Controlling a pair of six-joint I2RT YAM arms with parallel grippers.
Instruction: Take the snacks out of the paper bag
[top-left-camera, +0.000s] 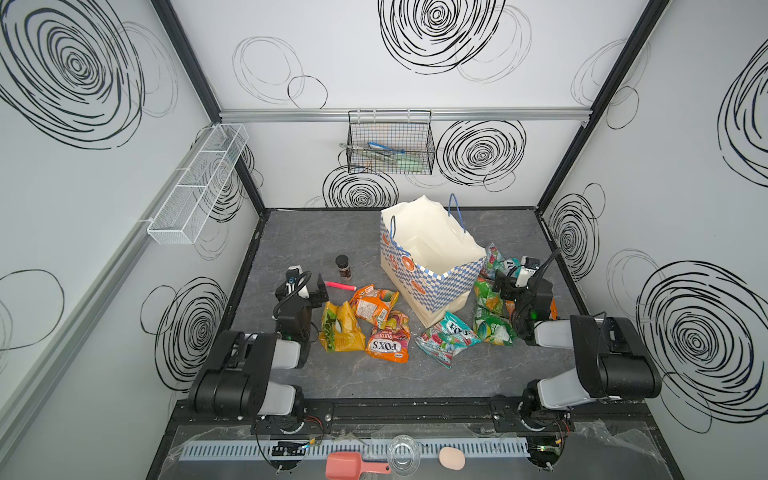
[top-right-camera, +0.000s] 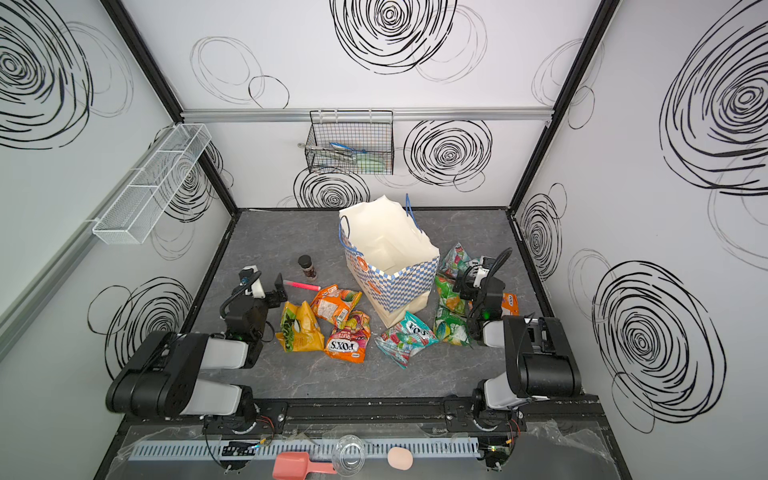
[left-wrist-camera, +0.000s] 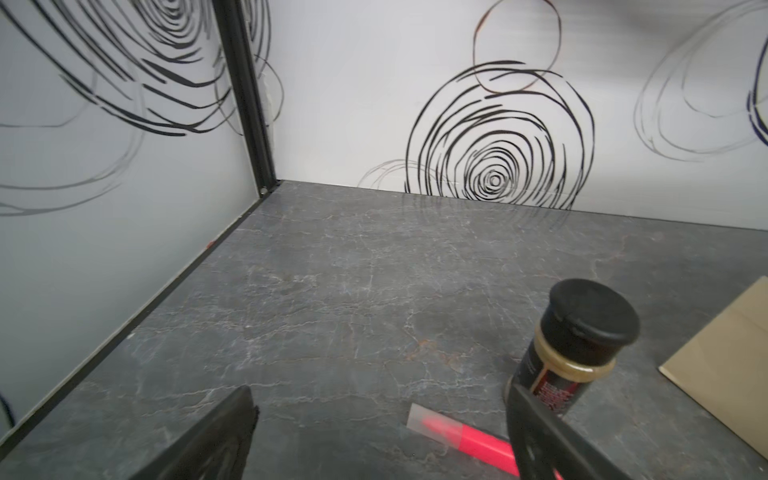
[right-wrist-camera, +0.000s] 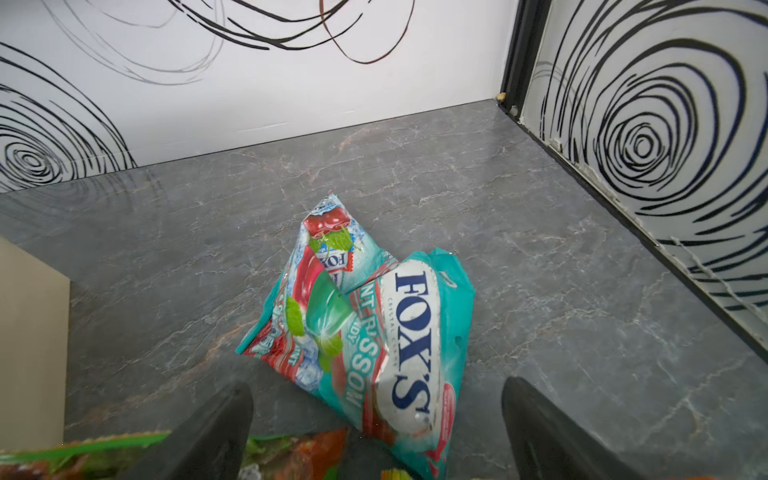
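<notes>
The paper bag (top-left-camera: 453, 286) stood upright with its mouth open, behind the middle of the worktop (top-left-camera: 374, 386). The snacks lay outside it: a yellow packet (top-left-camera: 338, 328), an orange packet (top-left-camera: 372, 305) and a pink-red packet (top-left-camera: 388, 338) clustered to its left, a teal packet (top-left-camera: 449, 336) at its front corner, and green packets (top-left-camera: 494, 328) to its right. The left hand (left-wrist-camera: 378, 440) gaped wide and held nothing, low beside the pink marker (top-left-camera: 340, 286) and the brown jar (top-left-camera: 343, 266). The right hand (right-wrist-camera: 382, 428) was likewise spread wide and empty, over a second teal packet (right-wrist-camera: 374, 324). Contact with it could not be judged.
</notes>
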